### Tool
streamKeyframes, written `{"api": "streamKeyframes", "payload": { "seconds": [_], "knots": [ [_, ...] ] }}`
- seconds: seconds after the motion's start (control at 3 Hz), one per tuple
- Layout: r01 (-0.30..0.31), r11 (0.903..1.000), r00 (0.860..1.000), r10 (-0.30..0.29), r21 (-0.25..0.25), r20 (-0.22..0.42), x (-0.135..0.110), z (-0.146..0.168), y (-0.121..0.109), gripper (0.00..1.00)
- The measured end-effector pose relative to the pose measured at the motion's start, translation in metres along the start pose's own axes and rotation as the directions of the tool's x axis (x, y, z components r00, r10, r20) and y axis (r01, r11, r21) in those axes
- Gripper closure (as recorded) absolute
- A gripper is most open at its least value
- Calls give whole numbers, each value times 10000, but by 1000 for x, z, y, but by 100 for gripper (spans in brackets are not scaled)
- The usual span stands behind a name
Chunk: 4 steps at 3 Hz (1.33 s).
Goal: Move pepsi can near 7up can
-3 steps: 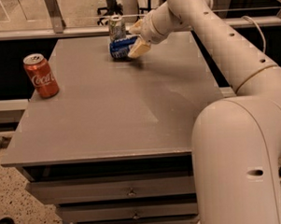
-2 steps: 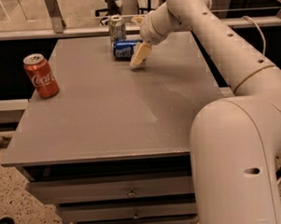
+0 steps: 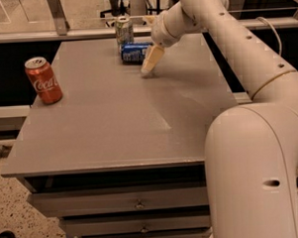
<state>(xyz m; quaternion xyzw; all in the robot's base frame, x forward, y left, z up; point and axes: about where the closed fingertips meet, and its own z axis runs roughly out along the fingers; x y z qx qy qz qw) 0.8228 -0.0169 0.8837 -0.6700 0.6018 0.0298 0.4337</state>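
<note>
"Cream-coloured jaws, pointing down at the counter (image 3: 114,117), just in front and to the right of the 7up can (image 3: 124,29). Are they open or closed?"

"I can't tell from here. They sit right at the end of the pepsi can (image 3: 135,52), which lies on its side just in front of the 7up can, maybe touching it."

"So what worries you?"

"A can on its side rolls. If the jaws clip it on lifting, I reckon it could roll forward, away from the 7up can, or bump that one toward the back edge close behind it. The Coca-Cola can (image 3: 43,80), well left and forward of the 7up can, looks safe."
</note>
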Motion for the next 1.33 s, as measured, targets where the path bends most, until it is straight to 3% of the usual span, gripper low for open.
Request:
{"api": "streamKeyframes", "payload": {
  "seconds": [0.33,0.67,1.0,1.33],
  "knots": [
    [-386,9992,9978,388,-42,535,0,-19,4,0],
    [-1148,9933,9791,1159,-163,1671,0,-68,13,0],
    [-1718,9851,9556,1692,-105,2413,4,-113,21,0],
    [-1854,9827,9512,1809,-58,2500,9,-121,22,0]
  ]
}}
